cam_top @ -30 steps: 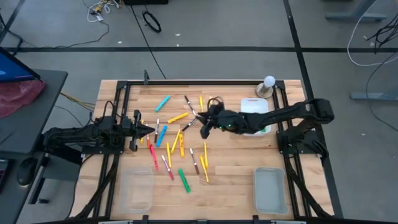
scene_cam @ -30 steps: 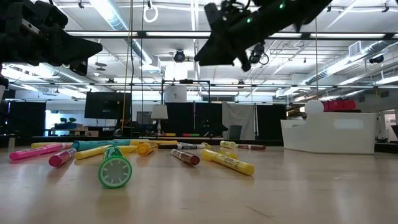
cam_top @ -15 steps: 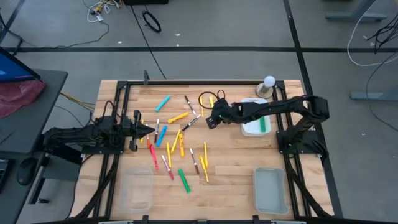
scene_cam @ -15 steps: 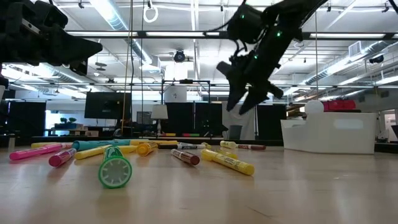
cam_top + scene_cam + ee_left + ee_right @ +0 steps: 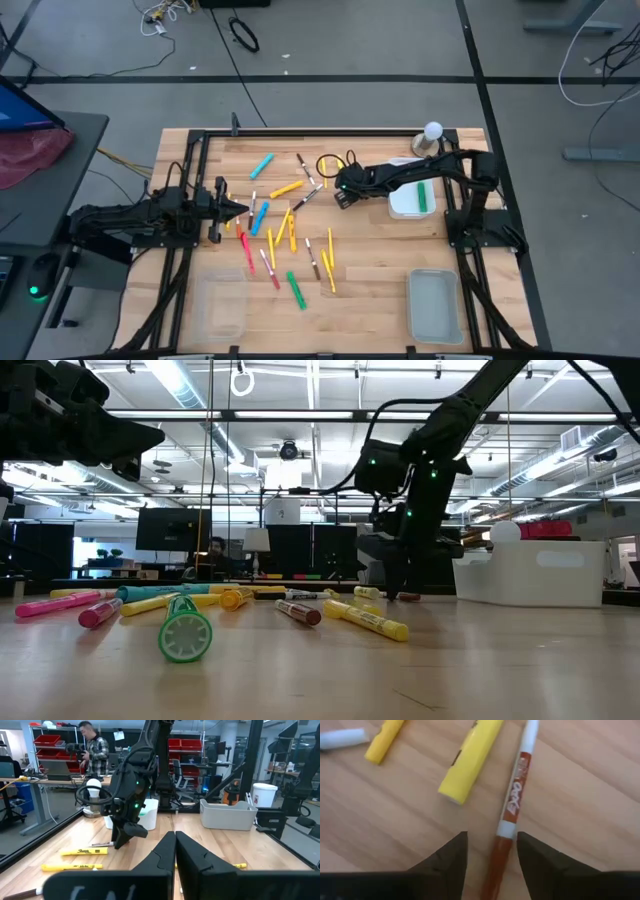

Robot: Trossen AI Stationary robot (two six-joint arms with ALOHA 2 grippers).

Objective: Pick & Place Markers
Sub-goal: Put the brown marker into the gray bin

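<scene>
Several markers (image 5: 280, 235) lie flat and scattered on the wooden table: yellow, pink, green, light blue, and white with dark caps. My right gripper (image 5: 340, 194) points down at the table near the far right of the scatter. It is open, with its fingertips (image 5: 455, 850) on either side of a white marker with a red-brown cap (image 5: 512, 805), gaps showing on both sides. A yellow marker (image 5: 472, 760) lies beside it. My left gripper (image 5: 240, 209) waits shut at the scatter's left, raised above the table (image 5: 175, 837).
A white bin (image 5: 408, 178) holding a green marker (image 5: 421, 195) stands just right of the right gripper. A clear tray and a grey one sit near the front edge. A lamp with a white ball (image 5: 432, 135) and a cable loop (image 5: 330, 161) are at the far side. A person (image 5: 92, 742) stands beyond the table.
The right gripper has come down from well above the table to the tabletop, tipping from slanted to pointing almost straight down. It has also shifted slightly toward the far right, and the arm has drawn back off the green marker in the white bin. The markers have stayed put.
</scene>
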